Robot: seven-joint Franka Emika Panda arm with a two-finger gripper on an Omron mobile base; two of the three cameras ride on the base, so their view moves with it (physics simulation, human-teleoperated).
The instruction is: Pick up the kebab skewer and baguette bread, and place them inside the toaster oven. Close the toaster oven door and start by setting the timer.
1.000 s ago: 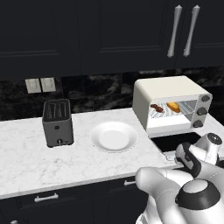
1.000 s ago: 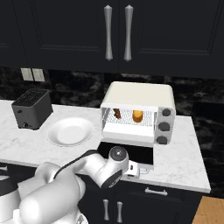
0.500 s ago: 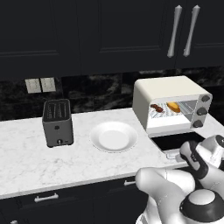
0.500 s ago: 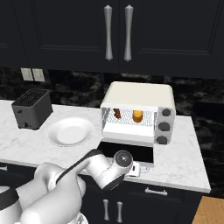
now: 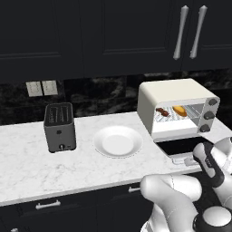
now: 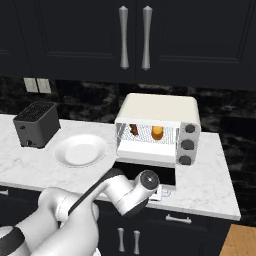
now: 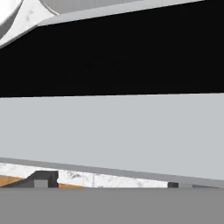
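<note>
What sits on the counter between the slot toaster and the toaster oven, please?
A white plate lies between the slot toaster and the toaster oven, in both base views.

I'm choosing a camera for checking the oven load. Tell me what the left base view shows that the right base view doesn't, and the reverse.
Left base view: the toaster oven's cream left side wall.
Right base view: a strip of wooden floor at lower right.
Both: the kebab skewer and baguette bread on the rack inside, the toaster oven door folded down open, the white plate and the slot toaster.
</note>
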